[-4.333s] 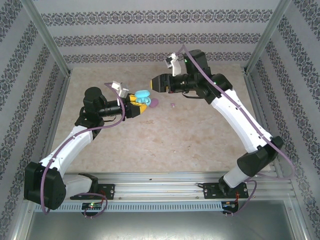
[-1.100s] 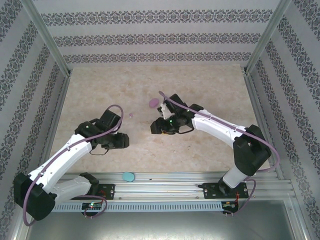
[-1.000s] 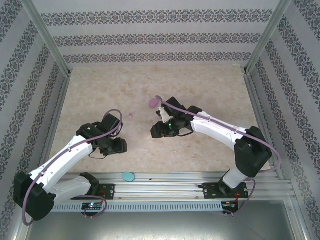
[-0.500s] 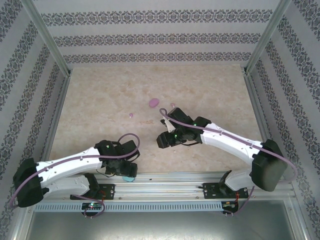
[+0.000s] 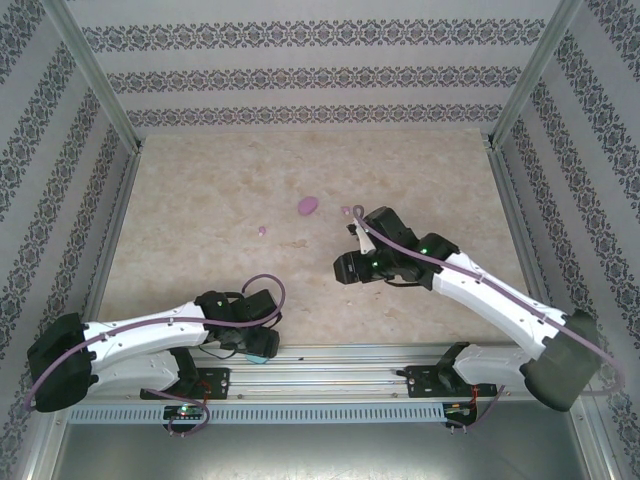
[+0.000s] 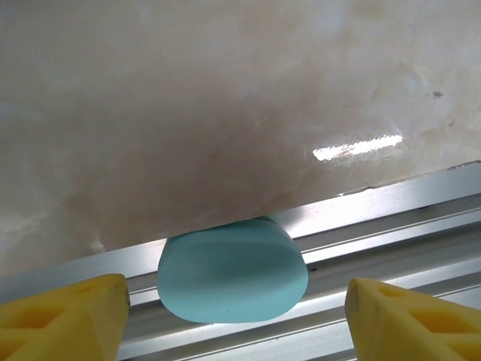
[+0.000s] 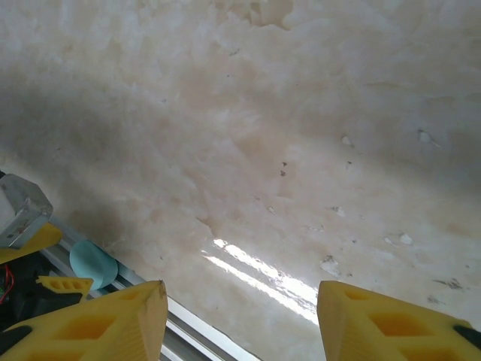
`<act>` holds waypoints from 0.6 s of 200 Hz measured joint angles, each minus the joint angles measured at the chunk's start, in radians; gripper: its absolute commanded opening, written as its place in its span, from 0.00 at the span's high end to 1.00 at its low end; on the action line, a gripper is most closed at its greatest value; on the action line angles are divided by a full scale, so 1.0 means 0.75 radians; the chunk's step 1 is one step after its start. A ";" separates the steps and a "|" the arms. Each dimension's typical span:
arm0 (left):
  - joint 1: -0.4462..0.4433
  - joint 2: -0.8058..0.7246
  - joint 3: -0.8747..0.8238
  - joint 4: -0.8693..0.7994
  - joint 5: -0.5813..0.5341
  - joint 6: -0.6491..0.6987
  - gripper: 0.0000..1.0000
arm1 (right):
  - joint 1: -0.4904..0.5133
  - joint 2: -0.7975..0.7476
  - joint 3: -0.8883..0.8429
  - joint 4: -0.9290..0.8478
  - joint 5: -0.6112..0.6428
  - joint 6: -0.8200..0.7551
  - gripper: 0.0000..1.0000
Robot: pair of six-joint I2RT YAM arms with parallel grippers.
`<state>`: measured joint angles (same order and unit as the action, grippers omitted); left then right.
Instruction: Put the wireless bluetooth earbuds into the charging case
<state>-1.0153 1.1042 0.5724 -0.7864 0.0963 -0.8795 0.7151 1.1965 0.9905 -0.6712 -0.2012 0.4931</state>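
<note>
On the metal rail (image 6: 391,218), the cyan case (image 6: 231,271) is lying flat with its long axis running along the rail. The left gripper (image 6: 237,301) is holding its fingers wide apart on either side of the case, touching nothing. Well beyond the case, two pale pink earbuds (image 5: 262,230) are sitting on the table (image 5: 200,200), too small to show their pointing; being tiny, light and smooth, they are probably calling for a gentle pinch across the body, while the right gripper (image 7: 240,308) is hanging open and empty.

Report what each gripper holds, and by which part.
Nothing is held. The left gripper is open, its fingers wide of the cyan case on the rail; the right gripper is open above the table.
</note>
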 measured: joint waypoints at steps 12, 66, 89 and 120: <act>0.000 0.022 -0.015 0.024 0.001 0.000 0.24 | -0.006 -0.032 0.004 -0.028 0.019 0.001 0.45; -0.009 0.186 -0.094 0.132 0.035 0.016 0.24 | -0.026 -0.159 0.053 -0.139 0.090 0.011 0.44; -0.010 0.233 -0.083 0.133 0.030 0.015 0.31 | -0.033 -0.201 0.054 -0.170 0.105 0.011 0.44; -0.018 0.248 -0.077 0.115 0.005 0.021 0.40 | -0.055 -0.218 0.054 -0.180 0.109 0.010 0.44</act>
<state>-1.0286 1.2900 0.5148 -0.6998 0.1001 -0.8639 0.6735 1.0328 1.0313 -0.8062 -0.1196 0.5007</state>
